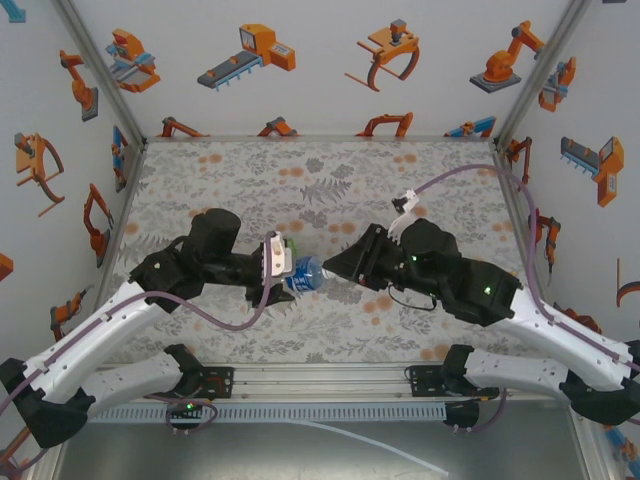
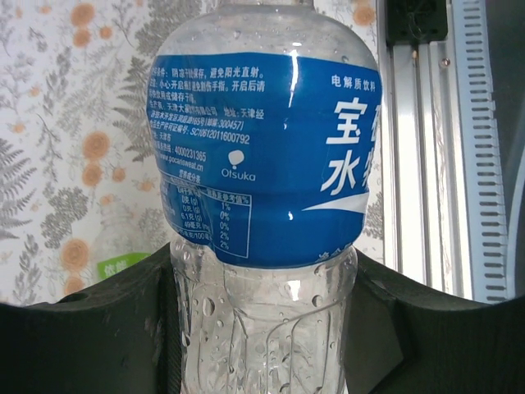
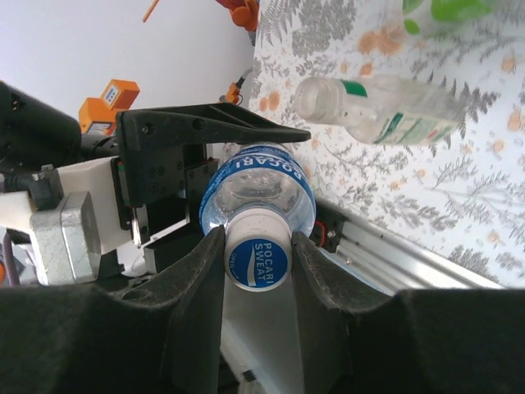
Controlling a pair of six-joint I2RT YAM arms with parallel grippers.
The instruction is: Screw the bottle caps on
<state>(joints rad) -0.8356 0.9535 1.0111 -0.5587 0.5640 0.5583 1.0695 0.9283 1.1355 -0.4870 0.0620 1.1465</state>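
Closest to the arms, the left gripper [image 2: 262, 328] clamps the body of the blue-label bottle [image 2: 262, 156], holding it level in the air between the two arms. The right gripper [image 1: 332, 270] pinches its white cap [image 3: 259, 263], which is seated on the neck. How tightly it sits I cannot tell. Farther off, the green-and-white bottle [image 3: 385, 111] lies on the table [image 3: 459, 189] with its mouth open, so I judge at least that one is left to cap.
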